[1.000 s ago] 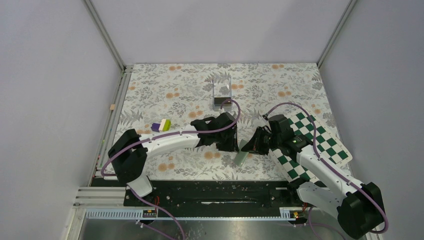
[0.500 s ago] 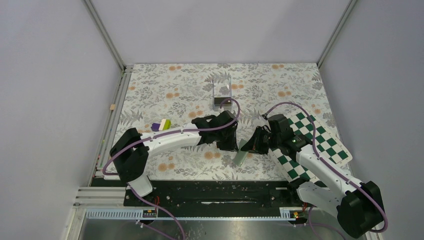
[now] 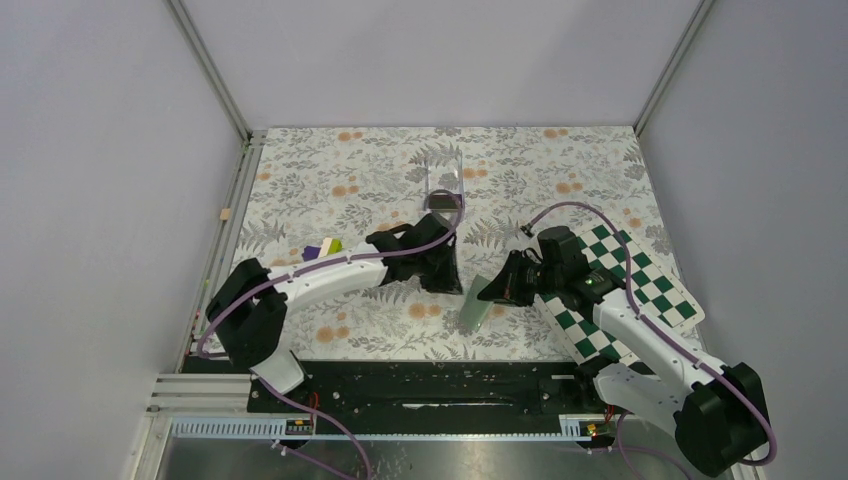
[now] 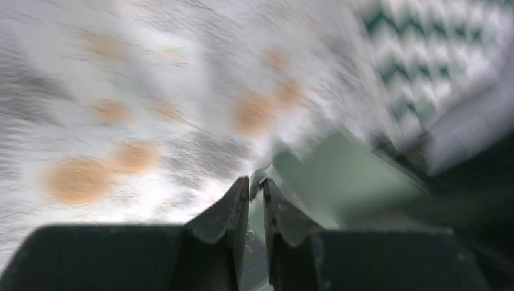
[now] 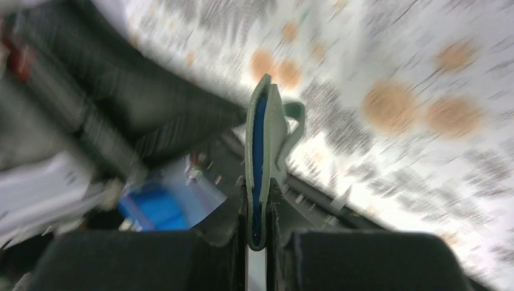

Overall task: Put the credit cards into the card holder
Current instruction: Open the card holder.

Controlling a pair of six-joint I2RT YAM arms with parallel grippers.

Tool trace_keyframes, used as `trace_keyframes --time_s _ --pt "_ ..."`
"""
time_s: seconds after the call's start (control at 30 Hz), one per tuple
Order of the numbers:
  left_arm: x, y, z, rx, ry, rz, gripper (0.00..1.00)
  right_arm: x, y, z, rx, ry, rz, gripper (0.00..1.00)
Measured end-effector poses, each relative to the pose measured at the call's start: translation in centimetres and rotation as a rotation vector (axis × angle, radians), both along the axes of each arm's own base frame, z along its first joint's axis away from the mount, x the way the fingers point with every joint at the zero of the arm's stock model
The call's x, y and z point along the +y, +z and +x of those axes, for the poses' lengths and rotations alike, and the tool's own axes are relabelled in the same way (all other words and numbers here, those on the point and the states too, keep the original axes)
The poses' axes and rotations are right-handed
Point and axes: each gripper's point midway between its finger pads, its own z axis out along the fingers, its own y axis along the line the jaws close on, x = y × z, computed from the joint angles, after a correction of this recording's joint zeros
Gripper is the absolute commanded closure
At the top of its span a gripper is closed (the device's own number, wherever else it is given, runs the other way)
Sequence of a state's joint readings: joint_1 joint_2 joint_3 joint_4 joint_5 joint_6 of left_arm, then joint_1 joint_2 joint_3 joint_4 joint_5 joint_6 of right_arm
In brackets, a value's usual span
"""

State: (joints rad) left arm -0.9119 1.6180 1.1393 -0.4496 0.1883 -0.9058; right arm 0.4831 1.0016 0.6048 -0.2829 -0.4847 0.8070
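Twice looked, L then R. Found L arm (image 3: pixel 330 272) stretched low from its near-left base across the floral table (image 3: pixel 320 170) toward centre, wrist bent down. Saw L gripper (image 4: pixel 255 182) aimed at the mat w/ fingers drawn nearly together, only a thin slit betw. them. Couldn't tell if anything sat in that slit, wrist view too blurred.

Found R arm (image 3: pixel 640 340) reaching in from near-right over the chequered board (image 3: pixel 640 275), forearm angled toward centre. Saw R gripper (image 5: pixel 257 185) clamped on the card holder (image 3: pixel 477 305). Saw holder tilted near table centre, upper end in the fingers, lower end toward the near edge. Couldn't tell if that end touched the mat. In R wrist view, saw it edge-on w/ blue lining betw. green flaps. Placed it just R of L gripper, apart from it.

Vs 1 s back:
- Noted L gripper pulled away to the L and slightly farther back, opening a gap to holder.
- Noted L elbow swung L, forearm now right beside the coloured block (image 3: pixel 322 248).
- Noted holder tipped more, showing a wider face to top cam.
- Found R arm approx. where it was.
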Motion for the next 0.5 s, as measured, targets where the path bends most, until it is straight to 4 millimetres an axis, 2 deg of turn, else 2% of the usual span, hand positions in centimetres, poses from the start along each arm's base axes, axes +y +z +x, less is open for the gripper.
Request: trace_keyframes --time_s 0.03,0.07,0.1,0.17,0.23,0.27,0.33,0.37,0.5 --pt "0.5 -0.2 0.3 -0.021 0.003 0.017 1.00 0.2 0.2 -0.3 0.008 0.017 0.014 1.00" --pt "2.3 -1.3 1.6 -0.057 0.054 0.090 1.00 0.5 0.6 -1.1 0.030 0.047 0.041 1.00" --pt "4.5 -2.8 2.5 -0.058 0.100 0.164 1.00 0.7 1.1 -2.1 0.047 0.083 0.069 1.00" --pt "10.5 -6.3 4.0 -0.031 0.212 0.351 1.00 1.1 1.9 -3.2 0.064 0.132 0.109 1.00" --pt "15.5 -8.5 3.8 0.014 0.275 0.500 1.00 1.3 2.3 -3.9 0.080 0.163 0.134 1.00" --pt "16.7 -8.9 3.5 0.026 0.283 0.539 1.00 1.4 2.4 -4.1 0.084 0.171 0.140 1.00" --pt "18.0 -9.1 2.9 0.035 0.269 0.589 1.00 1.4 2.5 -4.4 0.093 0.184 0.150 1.00" --pt "17.9 -8.9 2.9 0.029 0.258 0.589 0.93 1.4 2.6 -4.5 0.097 0.189 0.152 1.00" --pt "16.9 -6.5 3.1 -0.036 0.221 0.510 0.51 1.4 2.4 -4.8 0.111 0.200 0.150 1.00"
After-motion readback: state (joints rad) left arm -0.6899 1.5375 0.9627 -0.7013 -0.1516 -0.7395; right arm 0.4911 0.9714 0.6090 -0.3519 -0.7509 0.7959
